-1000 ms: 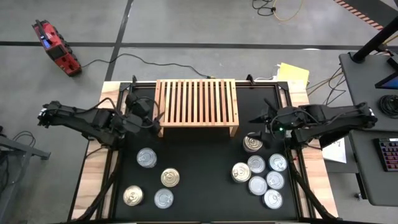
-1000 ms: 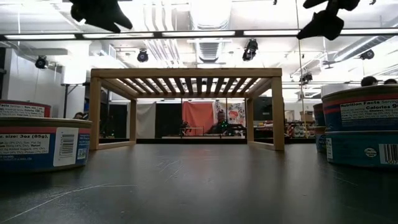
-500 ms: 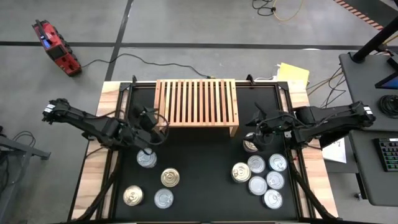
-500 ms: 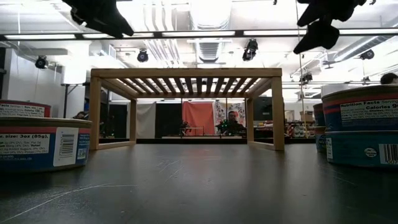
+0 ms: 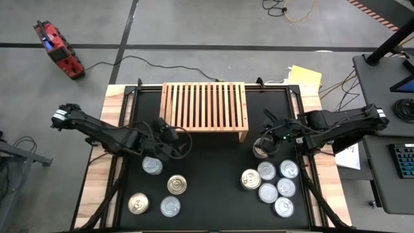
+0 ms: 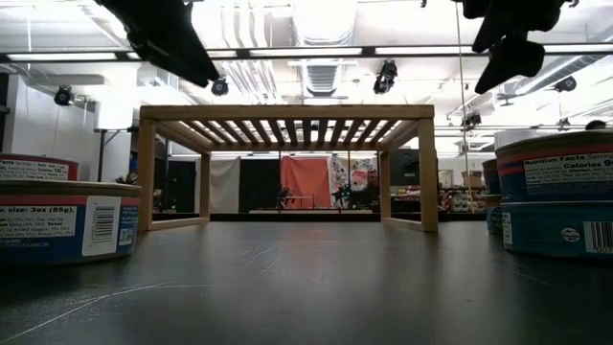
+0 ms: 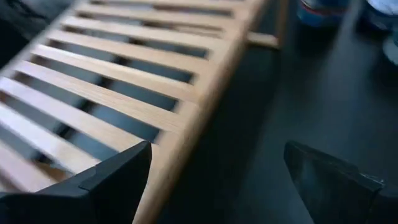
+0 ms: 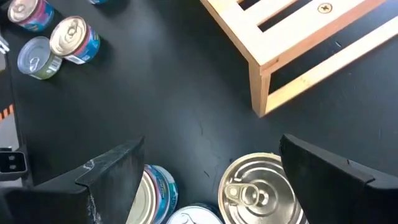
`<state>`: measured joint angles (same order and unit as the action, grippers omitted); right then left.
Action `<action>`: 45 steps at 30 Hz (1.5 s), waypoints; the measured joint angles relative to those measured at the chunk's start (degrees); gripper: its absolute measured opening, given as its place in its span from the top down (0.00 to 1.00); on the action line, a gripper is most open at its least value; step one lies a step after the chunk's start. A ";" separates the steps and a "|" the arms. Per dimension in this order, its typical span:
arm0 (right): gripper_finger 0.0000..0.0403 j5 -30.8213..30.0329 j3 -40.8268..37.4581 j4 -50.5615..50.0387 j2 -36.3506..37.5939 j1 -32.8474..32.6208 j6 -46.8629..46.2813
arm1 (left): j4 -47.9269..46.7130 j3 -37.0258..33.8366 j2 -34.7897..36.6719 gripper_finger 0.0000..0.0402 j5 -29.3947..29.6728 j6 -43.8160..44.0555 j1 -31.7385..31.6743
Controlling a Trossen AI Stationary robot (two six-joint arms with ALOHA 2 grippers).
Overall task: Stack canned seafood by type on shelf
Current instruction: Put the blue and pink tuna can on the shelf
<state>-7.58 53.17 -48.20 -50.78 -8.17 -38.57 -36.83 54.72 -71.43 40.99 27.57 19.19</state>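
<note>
Both claws are spread wide, holding nothing. The left claw (image 5: 173, 138) hangs by the front left corner of the shelf (image 5: 204, 107), which stands bare at the counter's (image 5: 213, 175) back edge. The right claw (image 5: 266, 137) hovers over a gold-lidded tin (image 8: 256, 188) off the shelf's front right leg. The other tins (image 5: 270, 180) sit in clusters near the front edge.

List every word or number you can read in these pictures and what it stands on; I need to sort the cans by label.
"size: 3oz (85g)": blue-labelled can, low view, near left.
"Nutrition Facts Serv..." and "Calories 9...": upper can, low view, right, cut off at the edge.
Small print, barcodes and the red-banded can behind: too small to read.
Lids in the high and right wrist views: no legible text.
</note>
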 joint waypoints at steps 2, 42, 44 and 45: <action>0.13 -0.06 0.02 0.04 0.06 -0.75 0.15 | 0.01 0.00 -0.92 0.13 0.17 1.65 0.37; 0.13 -8.82 0.00 0.51 -0.01 -5.19 10.62 | 0.64 -0.07 -4.97 0.13 8.64 9.16 3.56; 0.13 -9.13 0.00 0.49 -0.01 -5.19 10.49 | 0.22 -0.07 -4.99 0.13 9.96 7.45 3.50; 0.13 -9.15 0.00 0.49 -0.01 -5.19 9.93 | 0.14 -0.09 -4.99 0.13 10.04 7.09 3.49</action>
<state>-16.73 53.17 -47.70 -50.78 -13.37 -28.64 -36.69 54.63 -76.42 51.03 34.66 22.68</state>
